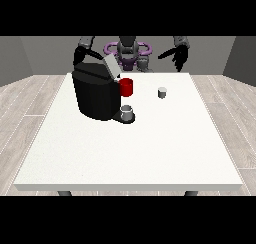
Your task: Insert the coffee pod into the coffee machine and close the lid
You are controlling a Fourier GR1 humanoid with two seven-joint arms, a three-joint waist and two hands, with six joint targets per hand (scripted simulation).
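A black coffee machine (94, 94) stands on the white table (130, 148) at the view's left, its grey lid (111, 66) tilted up and open. A grey cup (127, 112) sits on its drip base. A small grey coffee pod (162, 92) stands alone on the table to the right of the machine. The hand at the view's right (179, 58) hangs above the table's far edge, well behind the pod, fingers relaxed and pointing down. The hand at the view's left (80, 54) hovers behind the machine's top, partly hidden by it.
The machine's red pod holder juts from its side, above the grey cup. The robot's torso (128, 52) is at the far edge. The table's near edge lies toward the camera.
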